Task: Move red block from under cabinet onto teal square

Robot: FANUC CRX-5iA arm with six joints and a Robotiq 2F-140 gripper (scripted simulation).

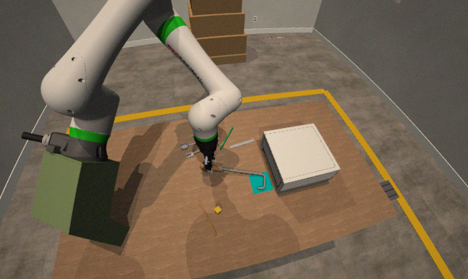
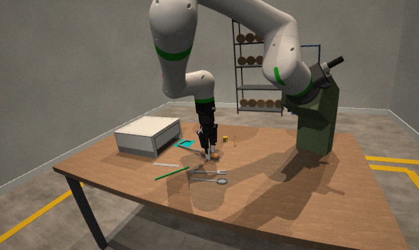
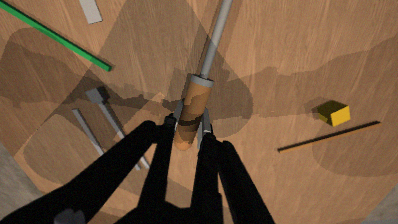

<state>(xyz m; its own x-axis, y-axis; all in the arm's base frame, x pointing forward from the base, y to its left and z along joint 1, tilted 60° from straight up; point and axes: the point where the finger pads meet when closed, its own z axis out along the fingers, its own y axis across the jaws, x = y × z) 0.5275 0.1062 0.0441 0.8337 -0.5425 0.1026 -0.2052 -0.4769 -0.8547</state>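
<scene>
My gripper (image 1: 210, 168) (image 2: 210, 155) (image 3: 191, 112) is shut on the wooden handle of a hook tool (image 1: 239, 171) (image 2: 214, 156) (image 3: 196, 97), low at the table top. The tool's grey rod runs toward the white cabinet (image 1: 300, 153) (image 2: 146, 131). Its bent hook end lies over the teal square (image 1: 254, 185) (image 2: 176, 144), right in front of the cabinet's open side. The red block shows in no view; the space under the cabinet is dark and hidden.
A yellow cube (image 1: 218, 209) (image 2: 225, 138) (image 3: 334, 112) and a thin brown stick (image 1: 207, 217) (image 3: 327, 136) lie nearby. A green rod (image 1: 226, 138) (image 2: 171, 173) (image 3: 55, 36), a grey bar (image 1: 242, 143) (image 2: 166, 164), a fork (image 2: 208, 172) and a spoon (image 2: 210, 180) lie beyond the gripper.
</scene>
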